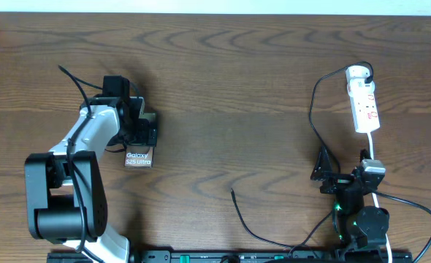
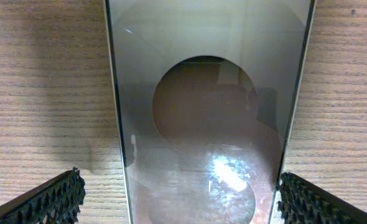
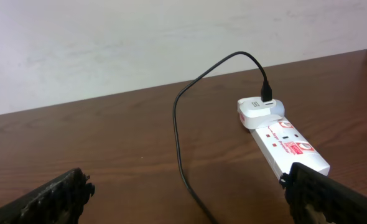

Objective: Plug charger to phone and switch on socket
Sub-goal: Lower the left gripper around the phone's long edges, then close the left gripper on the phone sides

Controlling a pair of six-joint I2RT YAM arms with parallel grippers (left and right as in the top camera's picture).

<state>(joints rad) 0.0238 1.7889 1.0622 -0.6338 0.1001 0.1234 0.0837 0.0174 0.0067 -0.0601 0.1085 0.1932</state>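
My left gripper (image 2: pixel 183 198) straddles the phone (image 2: pixel 208 93), jaws wide; I'd close squarely on its edges; right gripper (image 3: pixel 190 193) hangs wide, empty

I see a dark wood-grain table (image 1: pixel 245 80) filling my overhead view. Behind its far edge stands a plain pale wall (image 3: pixel 109 37), evenly lit.

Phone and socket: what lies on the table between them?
Overhead view: bare table from the phone until the charger cable, looping down just beside the socket.
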